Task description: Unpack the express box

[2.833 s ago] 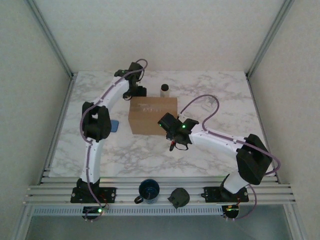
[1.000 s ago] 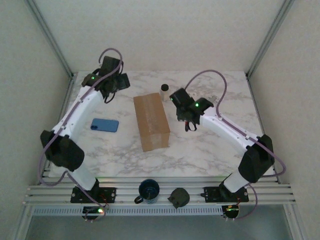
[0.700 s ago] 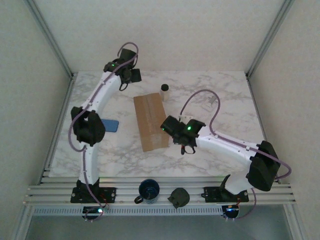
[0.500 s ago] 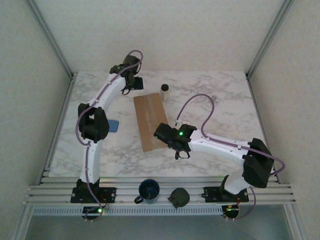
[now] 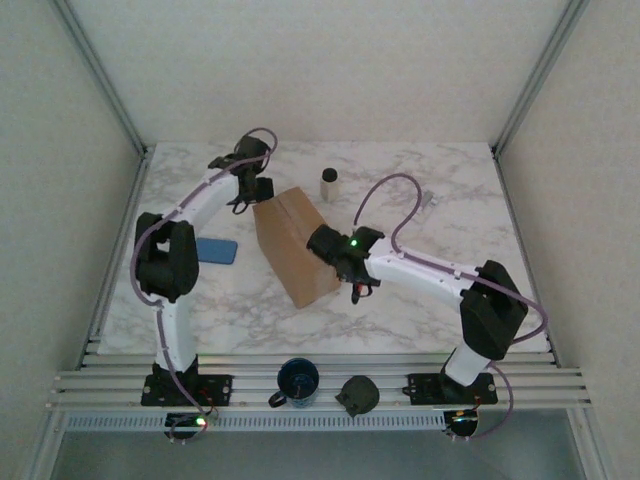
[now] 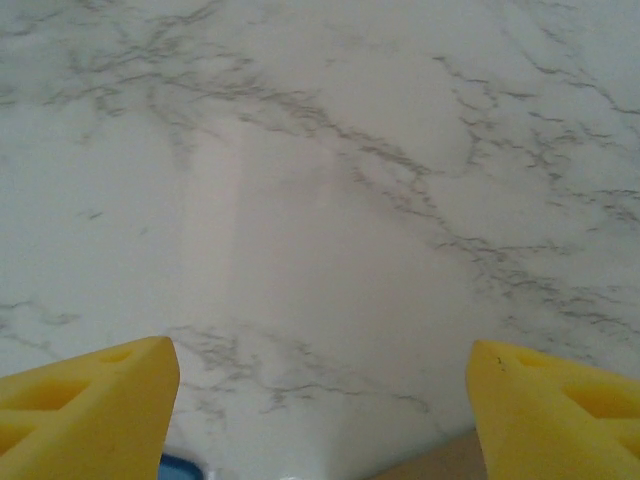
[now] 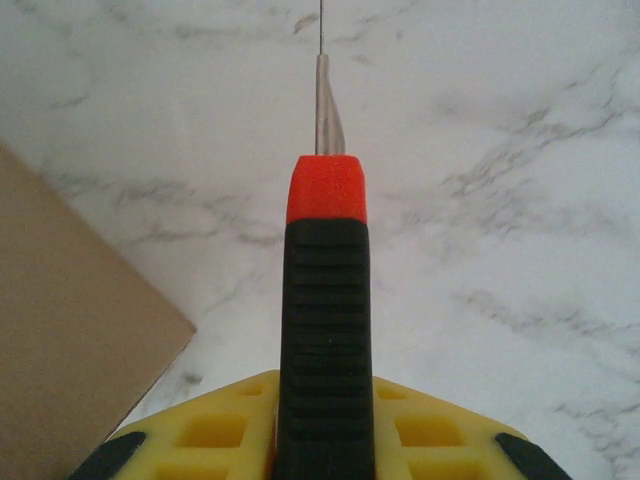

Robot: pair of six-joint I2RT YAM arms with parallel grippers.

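1. Express box sits near the middle of the marble table. It is turned askew, so its long sides run diagonally, one short end toward the back left and the other toward the front. From above its top looks closed.
2. Left gripper hangs at the box's far left corner, just beside it; I cannot tell whether it touches the cardboard. In the left wrist view its yellow fingers stand wide apart with only bare marble between them, so it holds nothing. A brown sliver of the box shows at the bottom edge by the right-hand finger. A blue corner of the phone shows by the other finger.
3. Right gripper is beside the box's front right corner. Its jaws are closed on a knife. The black ribbed handle is clamped between the yellow pads, with an orange collar and a thin blade pointing ahead over the marble. The blade is clear of the cardboard, and a corner of the box lies to the left of the handle.
4. A blue phone lies flat on the table, left of the box and apart from it.
5. A small jar with a dark cap stands upright behind the box's far end, near it but not touching.
6. A dark mug and a black round object sit at the front rail between the two arm bases.
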